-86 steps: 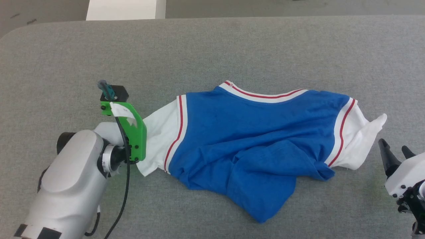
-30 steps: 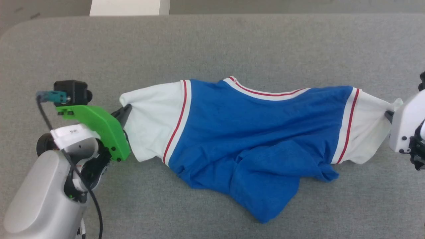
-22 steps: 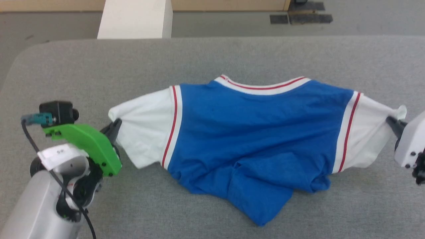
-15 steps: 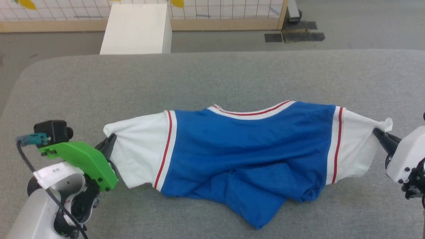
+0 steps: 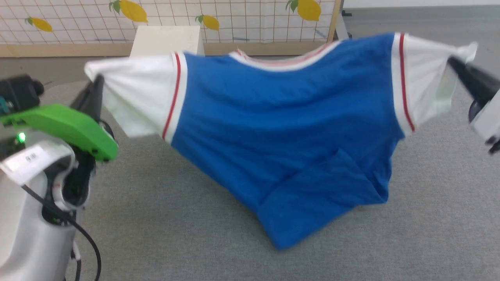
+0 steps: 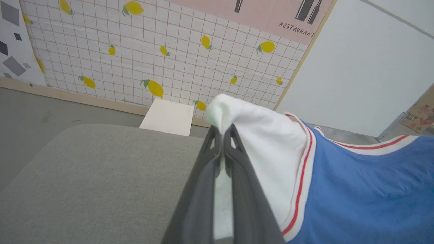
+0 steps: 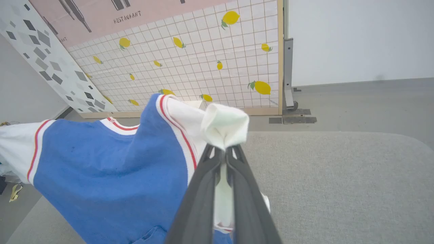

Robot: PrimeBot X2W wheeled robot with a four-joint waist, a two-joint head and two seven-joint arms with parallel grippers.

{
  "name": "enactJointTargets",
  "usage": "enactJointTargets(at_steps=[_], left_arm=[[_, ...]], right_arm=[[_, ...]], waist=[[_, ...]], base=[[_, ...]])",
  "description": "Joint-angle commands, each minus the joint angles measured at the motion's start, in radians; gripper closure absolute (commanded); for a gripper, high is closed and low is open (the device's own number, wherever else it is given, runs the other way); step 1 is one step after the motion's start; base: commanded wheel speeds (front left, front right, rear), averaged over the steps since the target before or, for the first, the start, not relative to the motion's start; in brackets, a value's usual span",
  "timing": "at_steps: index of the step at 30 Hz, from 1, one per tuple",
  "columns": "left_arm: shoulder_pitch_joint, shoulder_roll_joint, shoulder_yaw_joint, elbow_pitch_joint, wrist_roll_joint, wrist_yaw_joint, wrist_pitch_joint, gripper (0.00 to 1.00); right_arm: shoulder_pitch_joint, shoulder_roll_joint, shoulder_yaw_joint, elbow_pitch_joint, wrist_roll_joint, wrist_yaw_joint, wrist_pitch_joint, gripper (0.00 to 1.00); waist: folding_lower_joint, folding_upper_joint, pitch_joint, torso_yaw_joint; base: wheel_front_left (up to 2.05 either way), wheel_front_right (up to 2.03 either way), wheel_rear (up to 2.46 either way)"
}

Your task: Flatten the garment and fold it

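Observation:
The garment [image 5: 285, 128], a bright blue shirt with white, red-striped sleeves and collar, hangs stretched in the air above the grey table [image 5: 164, 218]. Its lower hem is bunched and droops to the table near the front. My left gripper [image 5: 95, 84] is shut on the tip of the white sleeve at the left; the left wrist view shows that sleeve [image 6: 257, 135] pinched between the dark fingers [image 6: 203, 189]. At the right, my right gripper [image 5: 455, 62] is shut on the other white sleeve [image 7: 223, 127], which bulges above my right gripper [image 7: 223, 150].
A white box [image 5: 166, 39] stands on the floor beyond the table's far edge. Behind it runs a tiled panel with lemon prints [image 5: 234, 19]. The table's rounded far left corner [image 6: 67, 135] shows in the left wrist view.
Both grippers have lifted the garment off the table by its sleeves, and it now hangs spread between them. The head camera has tilted up, bringing the lemon panel into view.

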Motion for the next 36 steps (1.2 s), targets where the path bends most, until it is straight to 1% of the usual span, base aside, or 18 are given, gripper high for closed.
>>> enactJointTargets(at_steps=[1, 5, 11, 15, 21, 25, 29, 31, 36], left_arm=[[-0.044, 0.008, 0.003, 0.000, 0.010, -0.005, -0.009, 1.00], [-0.131, 0.014, 0.019, 0.002, 0.033, -0.001, -0.036, 1.00], [-0.245, 0.036, 0.038, 0.036, 0.061, -0.009, -0.063, 1.00], [-0.323, 0.051, 0.033, 0.075, 0.071, -0.031, -0.062, 1.00], [-0.445, 0.056, 0.001, 0.162, 0.099, -0.054, -0.053, 1.00], [-0.545, 0.055, -0.032, 0.252, 0.126, -0.076, -0.045, 1.00], [-0.670, 0.055, -0.060, 0.351, 0.171, -0.095, -0.063, 1.00], [-0.741, 0.052, -0.069, 0.399, 0.193, -0.102, -0.080, 1.00], [-0.920, 0.041, -0.085, 0.493, 0.240, -0.110, -0.123, 1.00]], right_arm=[[-0.048, -0.017, 0.005, 0.005, 0.011, -0.001, -0.011, 1.00], [-0.138, -0.032, 0.007, 0.017, 0.043, -0.001, -0.024, 1.00], [-0.232, -0.052, 0.014, 0.045, 0.059, -0.001, -0.032, 1.00], [-0.283, -0.052, 0.027, 0.069, 0.061, -0.001, -0.034, 1.00], [-0.364, -0.040, 0.037, 0.128, 0.043, -0.001, -0.029, 1.00], [-0.454, -0.027, 0.038, 0.195, -0.006, -0.001, -0.023, 1.00], [-0.585, -0.004, 0.051, 0.278, -0.073, -0.001, -0.042, 1.00], [-0.667, 0.008, 0.051, 0.323, -0.119, -0.001, -0.069, 1.00], [-0.879, 0.080, 0.004, 0.449, -0.227, -0.001, -0.181, 1.00]], waist=[[0.0000, 0.0000, -0.010, 0.005], [0.0000, 0.0000, -0.021, 0.008], [0.0000, 0.0000, -0.019, 0.008], [0.0000, 0.0000, -0.008, 0.009], [0.0000, 0.0000, 0.028, 0.014], [0.0000, 0.0000, 0.083, 0.018], [0.0000, 0.0000, 0.162, 0.017], [0.0000, 0.0000, 0.208, 0.018], [0.0000, 0.0000, 0.330, 0.013]], base=[[0.00, 0.00, 0.00], [0.00, 0.00, 0.00], [0.00, 0.00, 0.00], [0.00, 0.00, 0.00], [0.00, 0.00, 0.00], [0.00, 0.00, 0.00], [0.00, 0.00, 0.00], [0.00, 0.00, 0.00], [0.00, 0.00, 0.00]])
